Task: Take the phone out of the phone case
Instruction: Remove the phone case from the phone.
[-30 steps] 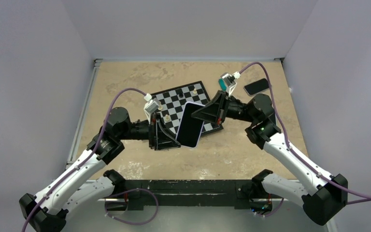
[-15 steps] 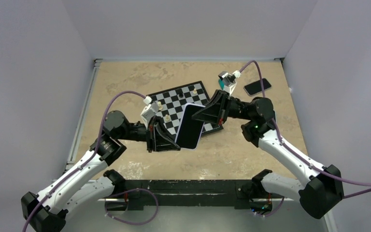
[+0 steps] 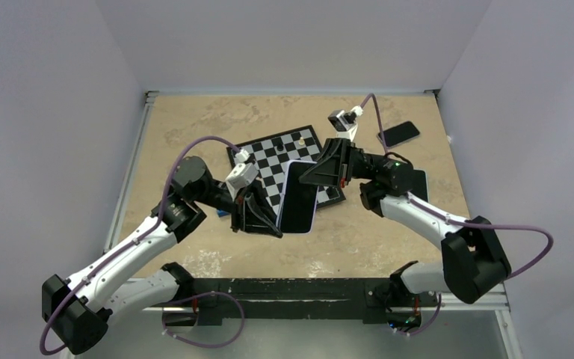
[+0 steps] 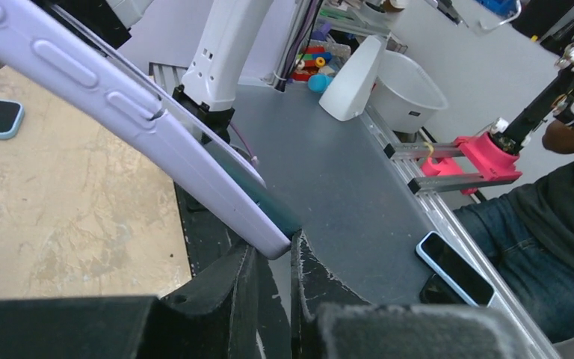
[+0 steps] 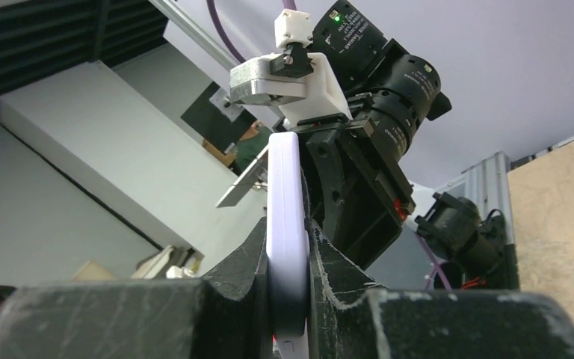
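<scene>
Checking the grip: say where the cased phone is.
Top view: the cased phone hangs over the near edge of the chessboard, held between the left claw at its near corner and the right claw at its far end.

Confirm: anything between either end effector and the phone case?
Nothing visible does. The left end effector pinches the phone case at its lower corner, and the right end effector clamps its upper edge. The case is held in the air over the chessboard, with nothing wedged in at either grip.
</scene>
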